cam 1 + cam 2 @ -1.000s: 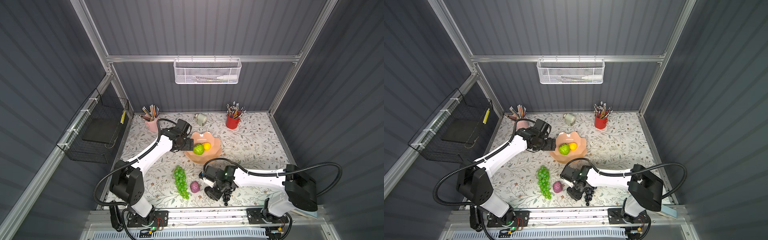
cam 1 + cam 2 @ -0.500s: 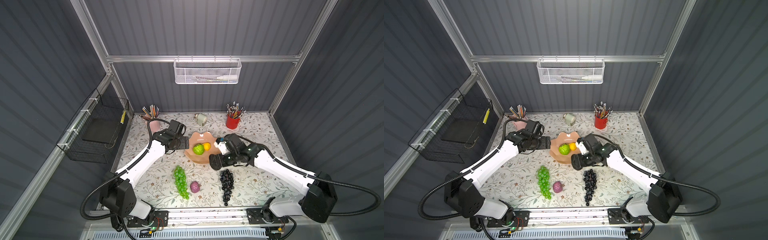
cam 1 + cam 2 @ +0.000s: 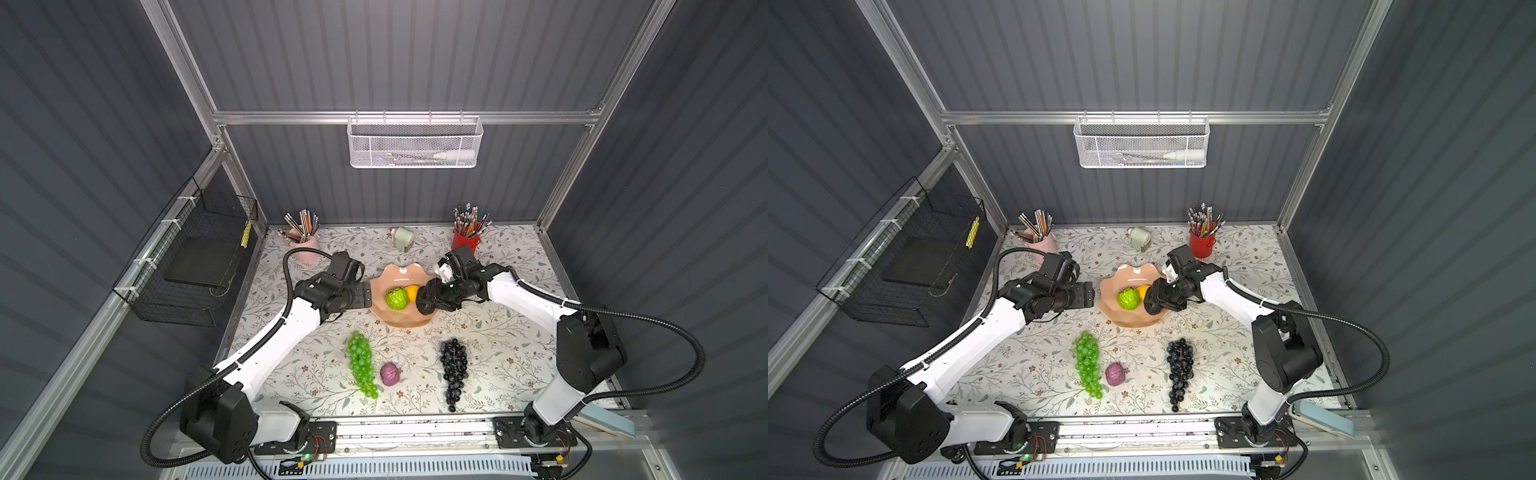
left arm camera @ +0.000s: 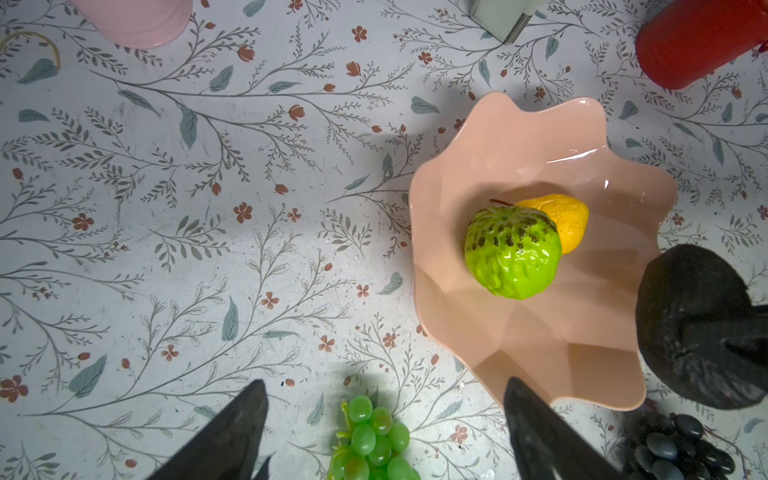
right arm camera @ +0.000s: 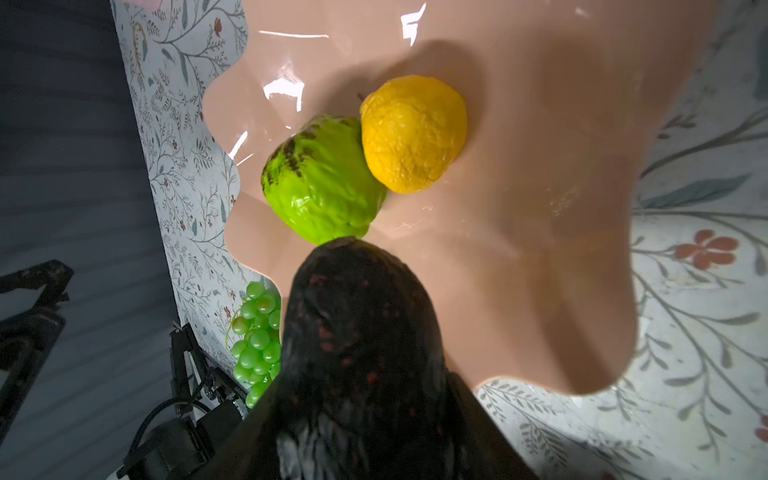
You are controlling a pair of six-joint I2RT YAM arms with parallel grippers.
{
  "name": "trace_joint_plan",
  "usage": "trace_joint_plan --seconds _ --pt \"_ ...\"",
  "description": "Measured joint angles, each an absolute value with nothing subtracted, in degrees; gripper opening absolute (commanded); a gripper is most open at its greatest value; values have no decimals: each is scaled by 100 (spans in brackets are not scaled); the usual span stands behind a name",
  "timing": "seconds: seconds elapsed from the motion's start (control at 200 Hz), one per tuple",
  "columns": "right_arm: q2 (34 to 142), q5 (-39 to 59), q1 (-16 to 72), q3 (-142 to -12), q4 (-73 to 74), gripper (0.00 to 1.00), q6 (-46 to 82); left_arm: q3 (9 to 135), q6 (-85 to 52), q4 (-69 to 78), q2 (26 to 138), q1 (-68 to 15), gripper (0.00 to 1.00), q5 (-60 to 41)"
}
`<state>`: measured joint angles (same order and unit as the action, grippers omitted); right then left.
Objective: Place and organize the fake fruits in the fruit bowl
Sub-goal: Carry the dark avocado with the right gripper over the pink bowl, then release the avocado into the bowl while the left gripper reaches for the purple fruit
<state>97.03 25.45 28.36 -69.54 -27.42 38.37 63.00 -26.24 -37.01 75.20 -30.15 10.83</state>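
— What's in your right gripper (image 3: 432, 297)?
— Its jaws stand partway apart, clamped on the black avocado (image 5: 357, 328) over the fruit bowl (image 3: 398, 271) edge, near the bumpy green ball (image 3: 397, 299).
— And the left gripper (image 3: 366, 295)?
— Spread wide, empty, just beside the bowl.

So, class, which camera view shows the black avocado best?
The right wrist view: the avocado fills the foreground, speckled skin sharp. The left wrist view shows the avocado smaller, at the frame's edge; both top views, only a dark lump.
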Motion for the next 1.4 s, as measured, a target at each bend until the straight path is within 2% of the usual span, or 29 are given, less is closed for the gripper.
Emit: trace_joint_plan --seconds 0.515,1.016,1.211,1.401 --pt "10388 2401 2628 -6995 -2504 47 3988 6171 -2620 -3503 7404 -3015 90 1098" --pt "10569 2512 2539 -7085 -2250 68 3765 6921 -2617 -3787 7806 -3015 90 1094" --pt "10333 2416 2554 -7081 -2241 72 3454 7332 -2620 -4141 7999 -3015 90 1022" --pt "9515 2220 2565 -6973 -2097 73 3092 7649 -2620 -4595 8405 -3015 87 591"
